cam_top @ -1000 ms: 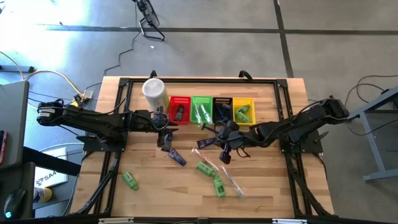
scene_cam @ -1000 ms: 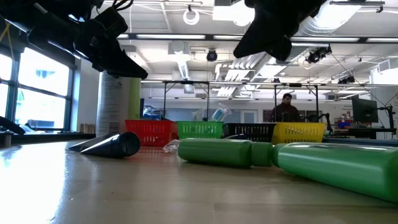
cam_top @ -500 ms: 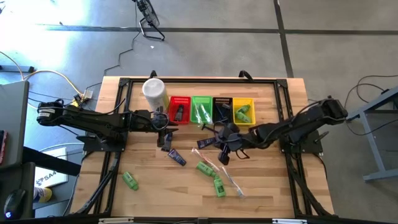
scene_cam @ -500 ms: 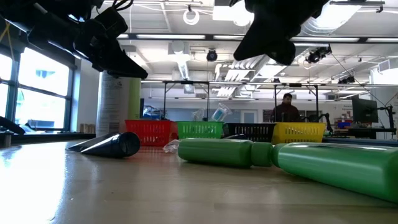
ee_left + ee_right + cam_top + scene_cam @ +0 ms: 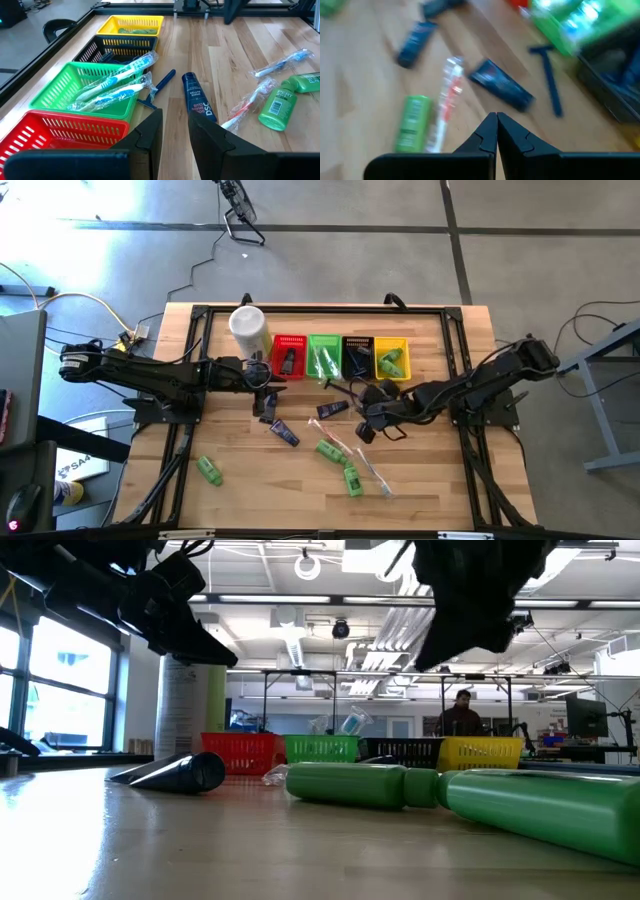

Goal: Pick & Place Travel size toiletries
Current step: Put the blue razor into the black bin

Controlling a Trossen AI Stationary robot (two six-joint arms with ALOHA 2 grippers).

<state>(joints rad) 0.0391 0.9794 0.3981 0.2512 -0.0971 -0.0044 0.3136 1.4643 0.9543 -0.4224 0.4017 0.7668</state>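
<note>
We are looking at toiletries lying loose on the wooden table (image 5: 430, 480), and we are placing everything against the row of four small baskets. A dark navy tube (image 5: 198, 96) is lying just in front of the green basket (image 5: 75, 87), with a thin blue razor (image 5: 159, 86) resting between that tube and the basket's wall. Beside the tube, farther from the baskets, a clear-wrapped toothbrush (image 5: 248, 102) is lying next to a green mini bottle (image 5: 278, 103), and another wrapped stick (image 5: 280, 63) is lying beyond them. In the high view, one more green bottle is sitting well in front of the baskets, a lone green bottle (image 5: 208, 469) is sitting far out toward the left arm's side, and another dark tube (image 5: 284, 433) is lying in front of the red basket (image 5: 289, 355).

Inside the green basket, wrapped toothbrushes (image 5: 117, 80) are piling up; the yellow basket (image 5: 392, 356) is holding green bottles, the red one is holding a dark item, and the black basket (image 5: 358, 352) is sitting between green and yellow. A white canister (image 5: 248, 330) is standing beside the red basket.

The left gripper (image 5: 175, 132) is hovering just in front of the red basket, its fingers parted by a narrow gap and pinching nothing we can see. The right gripper (image 5: 497, 131) is hanging above the table in front of the black and yellow baskets, its fingers pressed together, empty.
</note>
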